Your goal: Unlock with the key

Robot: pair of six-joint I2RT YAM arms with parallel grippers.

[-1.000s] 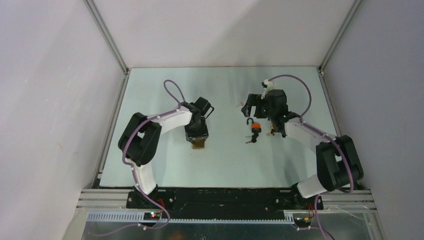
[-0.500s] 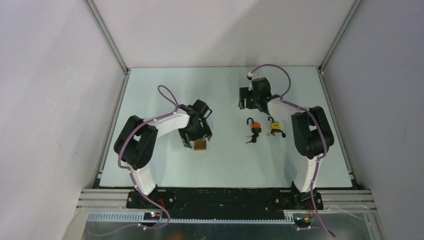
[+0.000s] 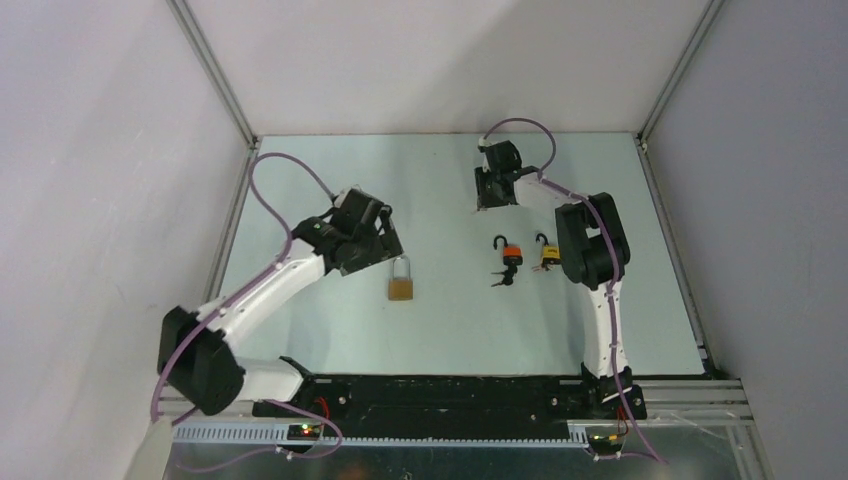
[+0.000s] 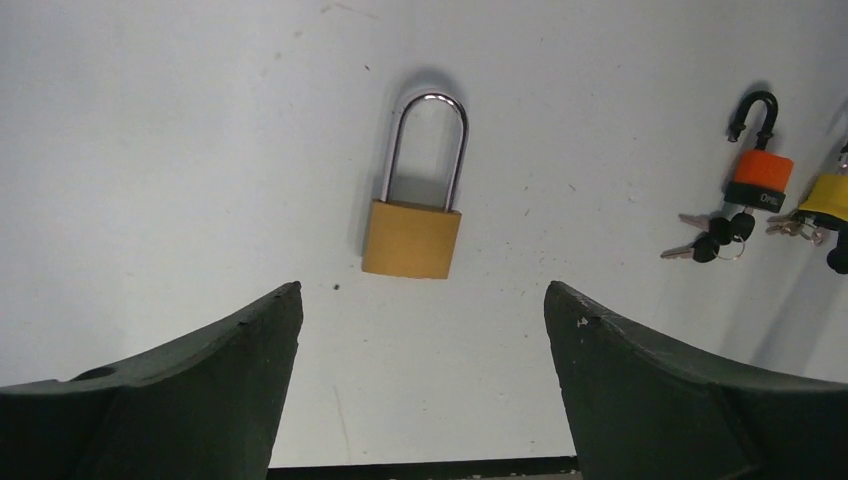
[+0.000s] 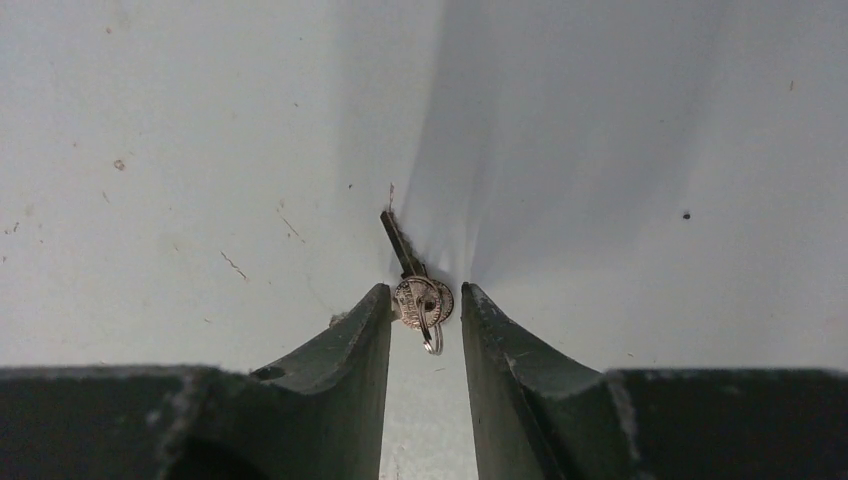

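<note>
From above, the left claw [image 3: 378,243] hovers over the pale surface [image 3: 450,330], just left of and beyond the brass lock [image 3: 400,284], which lies flat and apart from it. The orange lock [image 3: 511,253] and the yellow lock [image 3: 548,253] lie side by side right of centre, both with shackles swung open, and a small bunch of keys [image 3: 502,281] sits at the orange one's near end. The right claw [image 3: 487,196] is down at the surface farther back, beyond those two locks; the key under it cannot be made out from here. In the left wrist view, the left claw [image 4: 422,300] is released, its fingers [image 4: 230,370] wide apart with nothing between them. The brass lock [image 4: 412,215] lies beyond the tips with its shackle seated in the body, and the orange lock [image 4: 760,178] and the yellow lock [image 4: 826,198] are off to the right. In the right wrist view, the right claw [image 5: 425,300] is drawn narrow around the key [image 5: 402,245], which lies flat on the surface [image 5: 200,150], its round head and ring between the fingertips and its blade pointing away. Whether the tips actually pinch the head I cannot tell.
</note>
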